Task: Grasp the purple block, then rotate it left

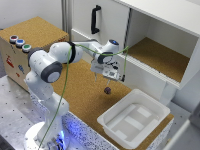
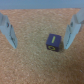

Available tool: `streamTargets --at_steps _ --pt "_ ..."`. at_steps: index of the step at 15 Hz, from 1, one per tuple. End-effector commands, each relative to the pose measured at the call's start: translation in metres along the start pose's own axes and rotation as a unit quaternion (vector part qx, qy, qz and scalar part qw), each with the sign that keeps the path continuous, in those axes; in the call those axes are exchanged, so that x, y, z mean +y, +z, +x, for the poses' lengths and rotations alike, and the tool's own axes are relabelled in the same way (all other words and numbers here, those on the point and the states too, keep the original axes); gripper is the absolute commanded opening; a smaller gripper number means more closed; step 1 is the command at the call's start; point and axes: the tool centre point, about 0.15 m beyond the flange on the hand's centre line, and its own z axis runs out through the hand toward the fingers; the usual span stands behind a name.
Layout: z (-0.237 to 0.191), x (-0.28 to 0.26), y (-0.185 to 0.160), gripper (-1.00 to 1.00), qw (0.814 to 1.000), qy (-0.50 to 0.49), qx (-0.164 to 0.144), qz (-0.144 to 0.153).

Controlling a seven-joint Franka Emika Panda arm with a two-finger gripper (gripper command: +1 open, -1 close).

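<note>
Purple block (image 1: 107, 90) lay on the cork desk (image 1: 82, 92), near the white bin (image 1: 133, 119) and apart from it. Above the block hung the claw (image 1: 108, 76), its fingers (image 2: 9, 30) spread wide; in the wrist view the block (image 2: 53, 43) sat just beside one finger, ungripped.

Surface (image 1: 82, 95): cork-like board, tan, matt, granular, rough texture.
Purple block (image 2: 52, 44): smooth faces, slight sheen, printed mark on top face.
End effector (image 1: 106, 75): fingers (image 2: 9, 30) pale, smooth, plastic-like or metal; cannot tell which.
Arm housing (image 1: 47, 65): white, glossy, moulded-plastic look; dark joint rings.
White bin (image 1: 157, 107): smooth plastic, semi-gloss.
Cabinet (image 1: 165, 20): white, smooth panels; shelf floor (image 1: 160, 57) cork-like, matt.
Handle (image 1: 95, 20): black, smooth.
Base plate (image 1: 15, 105): perforated, grey, metallic look.
</note>
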Motion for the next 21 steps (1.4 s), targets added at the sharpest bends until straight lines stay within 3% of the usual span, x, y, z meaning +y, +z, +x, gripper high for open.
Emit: streamTargets --at_steps 1,4,5,13,14,17,19,21 --pt "-0.023 0.024 0.019 1.0 0.996 0.048 0.036 -0.067" --pt "-0.025 0.046 0.018 1.0 0.992 0.061 0.031 -0.103" --pt "-0.023 0.045 0.007 1.0 0.987 0.08 0.028 -0.134" --pt "-0.023 0.045 0.007 1.0 0.987 0.08 0.028 -0.134" --pt "-0.011 0.05 0.006 1.0 0.994 0.072 0.005 -0.081" --pt "-0.01 0.07 0.029 1.0 0.991 0.114 -0.006 -0.076" --pt "-0.013 0.08 0.048 1.0 0.988 0.137 0.006 -0.076" --pt "-0.012 0.092 0.065 1.0 0.988 0.147 0.007 -0.04"
